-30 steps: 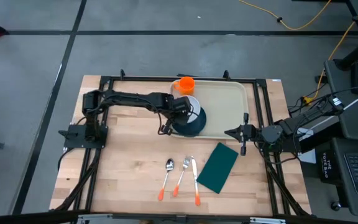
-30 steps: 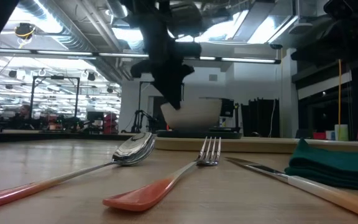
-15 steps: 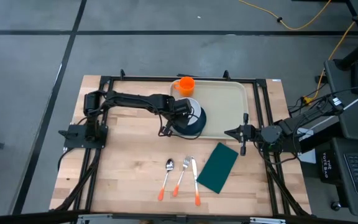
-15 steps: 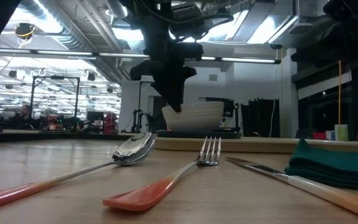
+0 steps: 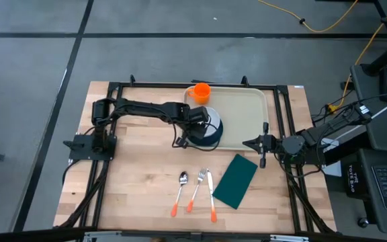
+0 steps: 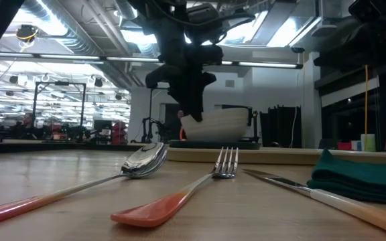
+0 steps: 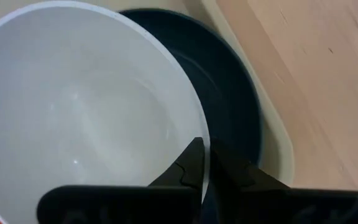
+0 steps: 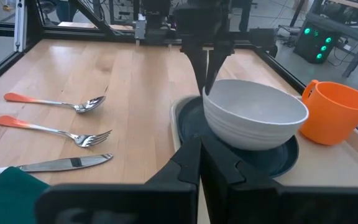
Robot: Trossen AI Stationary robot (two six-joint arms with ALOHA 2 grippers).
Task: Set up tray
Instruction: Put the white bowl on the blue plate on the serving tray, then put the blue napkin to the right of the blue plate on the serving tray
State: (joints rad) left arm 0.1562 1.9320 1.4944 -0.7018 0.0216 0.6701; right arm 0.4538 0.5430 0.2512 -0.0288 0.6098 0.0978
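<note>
A white bowl (image 5: 211, 115) hangs tilted over a dark teal round plate (image 5: 203, 138), which lies on the left end of the beige tray (image 5: 246, 111). My left gripper (image 5: 203, 121) reaches in from the table's left and is shut on the bowl's rim; the right wrist view shows this gripper (image 8: 209, 76) above the bowl (image 8: 253, 115). An orange cup (image 5: 199, 91) stands at the tray's far left corner. My right gripper (image 5: 252, 143) waits shut at the tray's near right edge. My left gripper pinches the bowl's rim (image 7: 204, 138) on its left side, one finger inside the bowl (image 7: 193, 157) and one outside (image 7: 221, 157). The fingers come from above, pointing down. The bowl hangs tilted over the plate (image 8: 278, 158); whether its base touches the plate I cannot tell.
On the bare wood near the table's near edge lie a spoon (image 5: 181, 189), a fork (image 5: 197, 188) and a knife (image 5: 211, 195) with orange handles. A dark green napkin (image 5: 235, 180) lies to their right. A black frame runs along the table's edges.
My left gripper has carried the bowl a little toward the table's right, over the plate. The bowl has tipped further, its right side standing slightly lower than before. The gripper has stayed shut on the rim.
</note>
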